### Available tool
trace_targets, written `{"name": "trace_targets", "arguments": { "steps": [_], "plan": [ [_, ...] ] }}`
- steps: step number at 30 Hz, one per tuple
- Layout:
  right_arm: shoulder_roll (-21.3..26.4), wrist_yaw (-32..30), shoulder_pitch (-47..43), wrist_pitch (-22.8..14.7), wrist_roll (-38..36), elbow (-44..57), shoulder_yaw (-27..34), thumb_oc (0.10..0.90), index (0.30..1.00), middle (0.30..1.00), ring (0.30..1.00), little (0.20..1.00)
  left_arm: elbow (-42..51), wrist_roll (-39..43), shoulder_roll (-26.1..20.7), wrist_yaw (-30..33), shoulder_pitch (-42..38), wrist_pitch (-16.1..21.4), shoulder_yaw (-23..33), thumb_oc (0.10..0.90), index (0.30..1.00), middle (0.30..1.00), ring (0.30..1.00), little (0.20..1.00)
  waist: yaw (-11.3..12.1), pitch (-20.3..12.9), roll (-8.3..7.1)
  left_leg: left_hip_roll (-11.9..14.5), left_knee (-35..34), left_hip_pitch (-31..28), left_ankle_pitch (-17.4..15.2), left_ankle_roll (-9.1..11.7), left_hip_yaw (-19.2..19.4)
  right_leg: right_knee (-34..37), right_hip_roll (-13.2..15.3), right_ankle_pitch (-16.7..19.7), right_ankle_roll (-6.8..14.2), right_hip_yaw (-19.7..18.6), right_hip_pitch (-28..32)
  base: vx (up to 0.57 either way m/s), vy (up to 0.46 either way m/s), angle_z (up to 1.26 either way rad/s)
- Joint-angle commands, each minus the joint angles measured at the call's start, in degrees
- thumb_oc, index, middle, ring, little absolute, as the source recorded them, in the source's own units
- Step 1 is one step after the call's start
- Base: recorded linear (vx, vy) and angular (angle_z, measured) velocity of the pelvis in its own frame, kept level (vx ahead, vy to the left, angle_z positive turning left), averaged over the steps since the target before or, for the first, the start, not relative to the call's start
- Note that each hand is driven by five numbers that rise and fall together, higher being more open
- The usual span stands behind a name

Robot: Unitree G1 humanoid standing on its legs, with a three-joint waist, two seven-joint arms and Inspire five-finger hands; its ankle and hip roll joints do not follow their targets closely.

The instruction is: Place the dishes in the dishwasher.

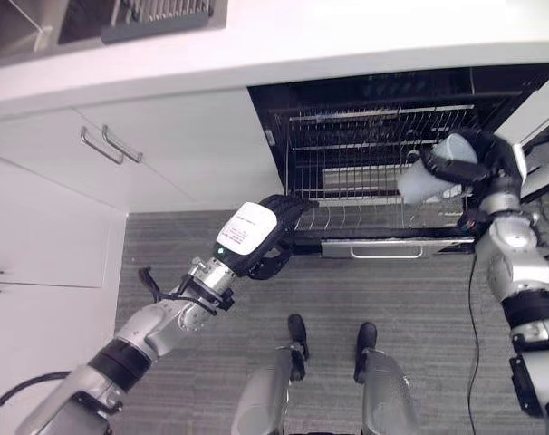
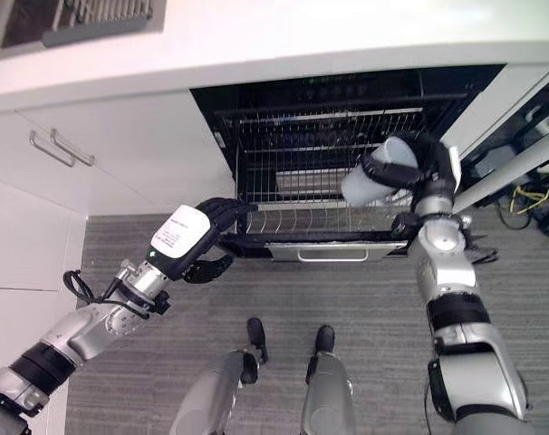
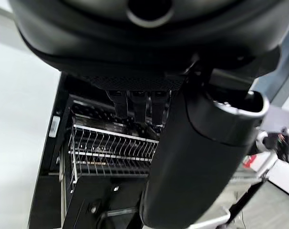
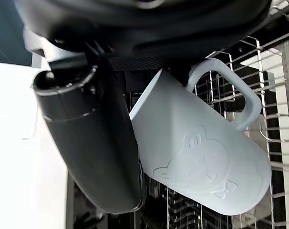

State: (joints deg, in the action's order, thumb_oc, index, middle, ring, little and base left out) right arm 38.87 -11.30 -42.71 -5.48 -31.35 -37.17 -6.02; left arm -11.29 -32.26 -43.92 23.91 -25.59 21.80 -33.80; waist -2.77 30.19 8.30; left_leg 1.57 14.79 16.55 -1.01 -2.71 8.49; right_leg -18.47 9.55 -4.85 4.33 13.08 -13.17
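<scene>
The dishwasher (image 1: 383, 109) stands open under the counter with its lower wire rack (image 1: 383, 217) drawn out. My right hand (image 1: 478, 154) is shut on a pale blue mug (image 1: 428, 177), held tilted above the rack's right side. In the right wrist view the mug (image 4: 201, 157) shows a raised bear face and its handle, with the wires just past it. My left hand (image 1: 256, 237) is at the rack's front left corner, its fingers (image 2: 225, 210) spread open. The left wrist view shows the rack's tines (image 3: 111, 148) beyond those fingers.
White cabinets with bar handles (image 1: 111, 145) stand left of the dishwasher. A white counter (image 1: 302, 45) runs above, with a drying rack (image 1: 157, 18) on it. An upper wire rack (image 1: 365, 136) sits inside. Grey carpet (image 1: 347, 290) lies in front, and loose cables (image 2: 528, 195) lie at the right.
</scene>
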Motion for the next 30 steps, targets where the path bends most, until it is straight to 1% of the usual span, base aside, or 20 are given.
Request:
{"name": "trace_targets", "arguments": {
  "steps": [1,4,6,10,14,16,19,22,27,30],
  "plan": [
    [6.3,-0.9,-7.7,-5.5,3.5,2.5,0.8,0.400,0.300,0.300,0.300,0.300,6.0,1.6,0.5,1.3,-2.6,3.3,2.1,0.800,0.900,0.900,0.900,0.900,0.4,-2.4,1.37,1.6,2.4,-2.0,-5.3,4.0,-0.9,-2.5,-1.4,-3.9,-0.2,-3.7,-0.6,0.00,0.000,0.00],
    [6.6,-2.3,-8.9,-6.0,3.2,1.3,0.2,0.400,0.300,0.300,0.300,0.300,6.3,0.9,0.0,1.3,-3.1,2.9,1.9,0.800,0.900,0.900,0.900,0.900,0.6,-2.0,1.39,1.6,2.4,-1.1,-5.1,3.9,-0.8,-2.9,-1.4,-3.8,-0.1,-4.0,-1.7,-0.04,-0.026,0.01],
    [6.8,-2.6,-9.7,-5.7,4.3,0.7,0.1,0.400,0.300,0.300,0.300,0.300,6.4,0.5,-0.3,1.5,-3.6,2.7,1.6,0.800,0.900,0.900,0.900,0.900,0.5,-1.7,1.47,1.5,2.4,-0.7,-4.9,3.9,-0.9,-3.5,-1.5,-3.9,-0.2,-4.2,-2.5,0.00,0.000,0.00],
    [7.4,-2.5,-11.6,-4.3,6.8,-1.8,-1.0,0.400,0.300,0.300,0.300,0.300,6.5,1.2,-0.9,1.8,-4.4,2.5,1.1,0.800,0.900,0.900,0.900,0.900,0.6,-1.0,1.92,1.4,2.4,-0.2,-4.8,3.9,-0.8,-4.1,-1.4,-4.1,-0.2,-4.4,-3.5,-0.01,0.003,-0.03],
    [7.9,-2.0,-13.1,-2.8,11.9,-4.8,-2.8,0.400,0.300,0.300,0.300,0.300,6.7,1.8,-1.1,1.8,-4.8,2.8,0.8,0.800,0.900,0.900,0.900,0.900,0.8,-0.5,2.26,1.3,2.4,0.4,-4.7,3.9,-0.8,-4.7,-1.3,-4.1,-0.2,-4.5,-4.3,-0.01,-0.001,-0.02],
    [7.9,-2.4,-13.6,-3.3,13.1,-6.9,-4.1,0.400,0.300,0.300,0.300,0.300,6.7,1.6,-1.0,1.5,-5.0,3.4,0.6,0.800,0.900,0.900,0.900,0.900,0.9,-0.4,2.29,1.4,2.4,0.7,-4.6,3.9,-0.8,-4.8,-1.2,-4.0,-0.2,-4.5,-4.7,0.00,0.000,0.00],
    [8.2,-2.4,-13.6,-2.8,13.5,-7.8,-4.3,0.400,0.300,0.300,0.300,0.300,6.8,1.4,-1.0,1.5,-4.8,3.9,0.4,0.800,0.900,0.900,0.900,0.900,1.0,-0.4,2.24,1.4,2.4,0.9,-4.5,3.9,-0.9,-5.3,-1.1,-4.1,-0.3,-4.4,-5.2,0.00,0.000,0.00],
    [8.4,-2.7,-13.6,-2.0,17.4,-9.0,-4.8,0.400,0.300,0.300,0.300,0.300,7.2,0.7,-0.9,1.5,-4.9,4.0,0.3,0.800,0.900,0.900,0.900,0.900,1.2,-0.4,2.09,1.4,2.4,1.4,-4.5,3.8,-0.9,-5.7,-1.0,-4.2,-0.2,-4.3,-5.8,0.00,-0.013,0.00],
    [8.9,-2.6,-13.3,-0.7,16.6,-10.9,-5.4,0.400,0.300,0.300,0.300,0.300,8.1,0.8,-1.0,1.6,-5.1,3.9,0.3,0.800,0.900,0.900,0.900,0.900,1.2,-0.4,2.10,1.3,2.4,1.9,-4.5,3.8,-1.0,-5.9,-1.0,-4.2,-0.1,-4.3,-6.3,0.00,-0.006,0.00],
    [8.9,-1.8,-13.4,-0.1,17.9,-12.0,-5.6,0.400,0.300,0.300,0.300,0.300,8.4,0.7,-1.3,1.1,-5.9,4.4,0.4,0.800,0.900,0.900,0.900,0.900,1.2,-0.4,2.28,1.4,2.4,2.5,-4.3,3.8,-1.2,-6.3,-1.1,-4.2,-0.1,-4.5,-7.0,0.00,-0.008,0.03]
  ]
}}
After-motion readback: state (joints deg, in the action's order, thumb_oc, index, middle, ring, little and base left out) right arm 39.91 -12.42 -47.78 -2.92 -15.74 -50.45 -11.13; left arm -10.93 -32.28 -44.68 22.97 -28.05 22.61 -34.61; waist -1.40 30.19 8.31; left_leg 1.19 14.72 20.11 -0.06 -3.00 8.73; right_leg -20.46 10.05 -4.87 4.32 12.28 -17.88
